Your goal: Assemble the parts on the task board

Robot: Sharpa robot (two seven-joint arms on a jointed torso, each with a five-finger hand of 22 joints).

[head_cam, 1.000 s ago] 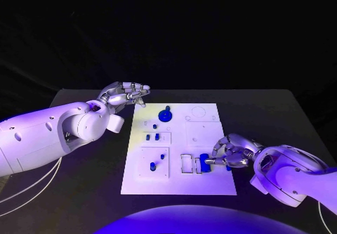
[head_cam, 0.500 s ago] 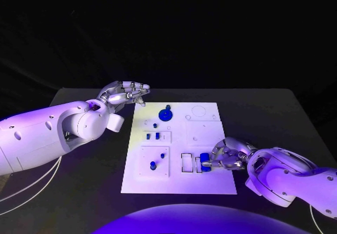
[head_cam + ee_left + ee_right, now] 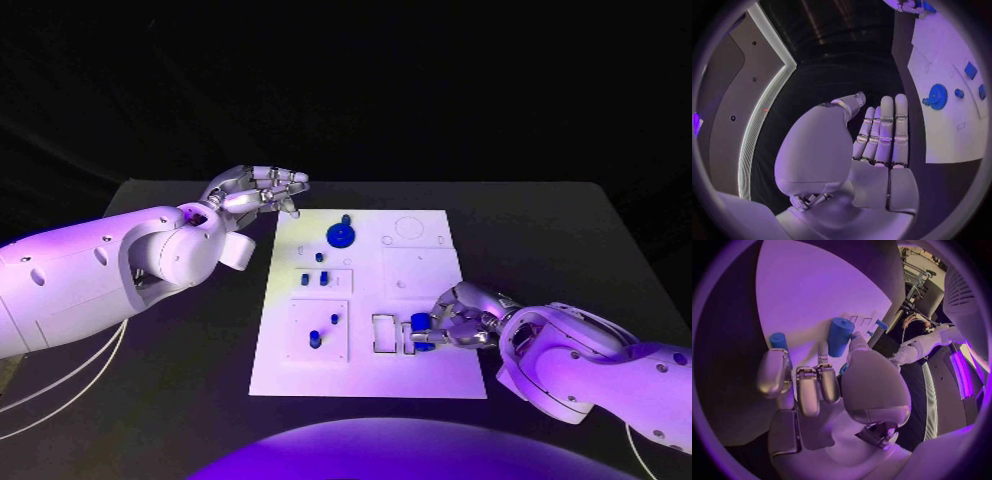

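The white task board point(image 3: 418, 270) lies in the middle of the table. My right hand point(image 3: 459, 318) rests at the board's right edge near the front. Its thumb and a fingertip point(image 3: 822, 354) pinch a blue cylinder point(image 3: 841, 335) that stands by the slots; the same cylinder point(image 3: 420, 323) shows in the head view. A second blue piece point(image 3: 778, 340) sits beside the other fingers. My left hand point(image 3: 260, 190) hovers off the board's far left corner with straight fingers point(image 3: 882, 130) and holds nothing. A round blue part point(image 3: 338, 237) lies near it.
Small blue parts point(image 3: 323, 279) sit in the middle-left pocket and another blue part point(image 3: 315, 340) in the front-left pocket. Two empty rectangular slots point(image 3: 384, 335) lie left of the cylinder. Black table point(image 3: 577, 240) surrounds the board on all sides.
My right hand has crept slightly left and down, keeping its fingers closed around the blue cylinder. The left hand has stayed where it was.
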